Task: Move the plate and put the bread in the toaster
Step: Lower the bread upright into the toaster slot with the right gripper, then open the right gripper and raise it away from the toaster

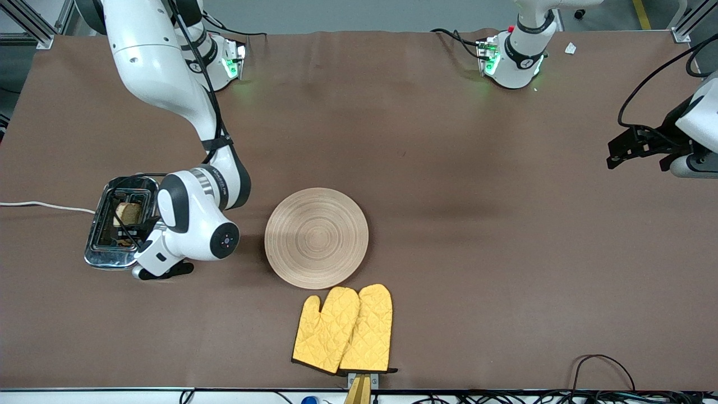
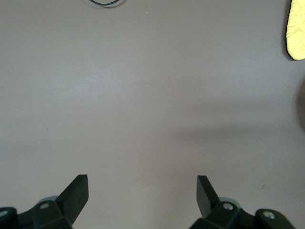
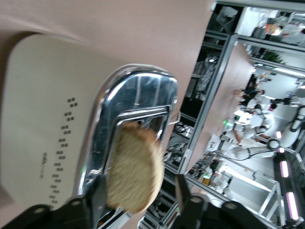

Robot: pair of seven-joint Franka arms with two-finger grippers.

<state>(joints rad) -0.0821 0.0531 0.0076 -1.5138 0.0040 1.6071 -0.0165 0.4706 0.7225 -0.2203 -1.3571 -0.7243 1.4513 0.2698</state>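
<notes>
The toaster (image 1: pixel 100 253) stands at the right arm's end of the table, chrome top up. The bread (image 1: pixel 128 213) stands in one slot with its rounded top sticking out. My right gripper (image 1: pixel 138 227) hangs over the toaster. In the right wrist view the right gripper (image 3: pixel 140 183) is open around the bread (image 3: pixel 136 164): one finger is beside the slice, the other stands clear of it, above the toaster (image 3: pixel 43 109). The plate (image 1: pixel 316 238) lies bare in the table's middle. My left gripper (image 1: pixel 614 154) waits open at the left arm's end, and the left gripper (image 2: pixel 142 179) has only table under it.
Two yellow oven mitts (image 1: pixel 345 328) lie nearer to the front camera than the plate, almost touching its rim; one mitt (image 2: pixel 296 28) shows in the left wrist view. The toaster's white cord (image 1: pixel 45 206) runs off the table's end.
</notes>
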